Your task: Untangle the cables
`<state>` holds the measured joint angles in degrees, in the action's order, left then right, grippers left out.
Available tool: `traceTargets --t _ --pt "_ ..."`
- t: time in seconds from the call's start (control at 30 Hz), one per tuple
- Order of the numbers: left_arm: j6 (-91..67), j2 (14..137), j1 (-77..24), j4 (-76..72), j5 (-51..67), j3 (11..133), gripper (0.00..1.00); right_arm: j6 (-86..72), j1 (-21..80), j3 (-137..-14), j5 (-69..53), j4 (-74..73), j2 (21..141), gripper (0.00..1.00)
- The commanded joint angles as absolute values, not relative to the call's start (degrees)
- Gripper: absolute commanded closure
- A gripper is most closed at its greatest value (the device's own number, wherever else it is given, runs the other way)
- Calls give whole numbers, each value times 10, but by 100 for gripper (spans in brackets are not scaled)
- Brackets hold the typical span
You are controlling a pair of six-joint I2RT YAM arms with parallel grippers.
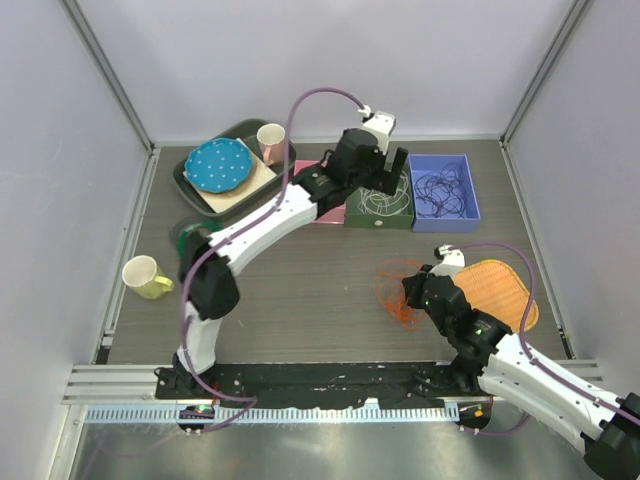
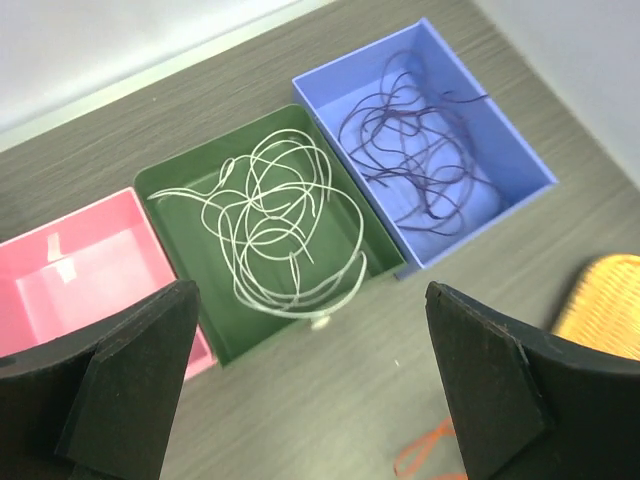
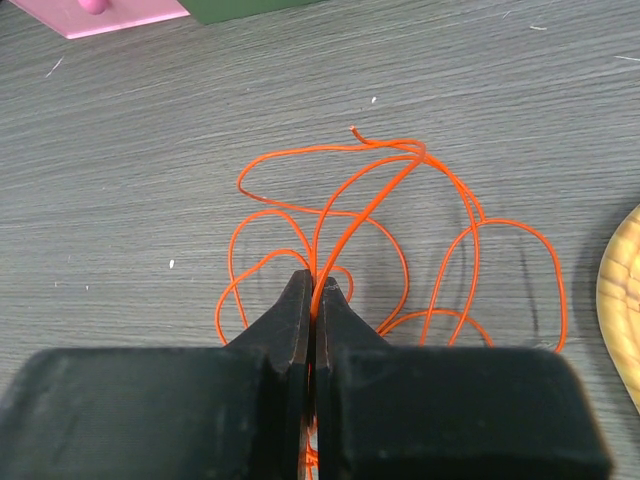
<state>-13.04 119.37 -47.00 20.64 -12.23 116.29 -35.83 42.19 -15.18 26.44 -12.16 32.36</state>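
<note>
Grey wood-grain tabletop — left gripper (image 2: 312, 330) hangs, jaws spread wide, over the green bin (image 2: 185, 240) holding the white cable (image 2: 270, 225). Nearer than that bin, right gripper (image 3: 315, 290) pinches the orange cable (image 3: 320, 149) — likely to sort it.

The table (image 3: 120, 200) carried a matt, grey wood-grain finish. The orange cable (image 3: 350, 215), white cable (image 2: 280, 230) and purple cable (image 2: 410, 150) had smooth sheaths with little sheen. The pink bin (image 2: 100, 280), green bin (image 2: 190, 250) and blue bin (image 2: 510, 170) looked like smooth matt plastic. The right gripper (image 3: 316, 285) and left gripper (image 2: 310, 295) were matt black, and the mat (image 1: 500, 290) was woven, perhaps wicker
</note>
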Motion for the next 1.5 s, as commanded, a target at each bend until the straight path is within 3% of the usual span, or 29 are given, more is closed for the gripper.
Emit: traceTargets --t 0.0,0.23,0.43,0.57,0.73,0.93,1.1,1.2,1.3,1.4,1.43,1.47 --pt "-152 1047 -464 181 -113 1042 0 -347 421 -161 254 -105 323 99" --pt "-250 772 -465 44 -24 595 0 -320 423 -179 142 -42 364 99" --pt "-366 637 -467 -15 38 383 0 -299 431 -187 -82 114 434 99" --pt "-394 588 -466 -61 23 315 0 -274 444 -215 -149 164 495 99" --pt "-383 570 -467 -71 45 286 0 -264 457 -258 -100 122 545 99" --pt "-388 605 -467 -89 67 279 0 -269 459 -265 -82 118 548 99" --pt "-389 648 -467 -100 76 282 7 -271 459 -265 -71 104 534 99" --pt "-392 686 -467 -117 97 288 18 -271 459 -263 -68 103 528 99" --pt "-398 726 -468 -129 118 301 39 -271 459 -262 -67 104 527 99" --pt "-402 748 -469 -136 126 313 76 -269 459 -260 -62 100 526 99" --pt "-407 749 -470 -128 107 320 100 -269 459 -261 -54 94 526 99" --pt "-415 743 -470 -101 77 322 100 -274 459 -263 -26 83 522 99"
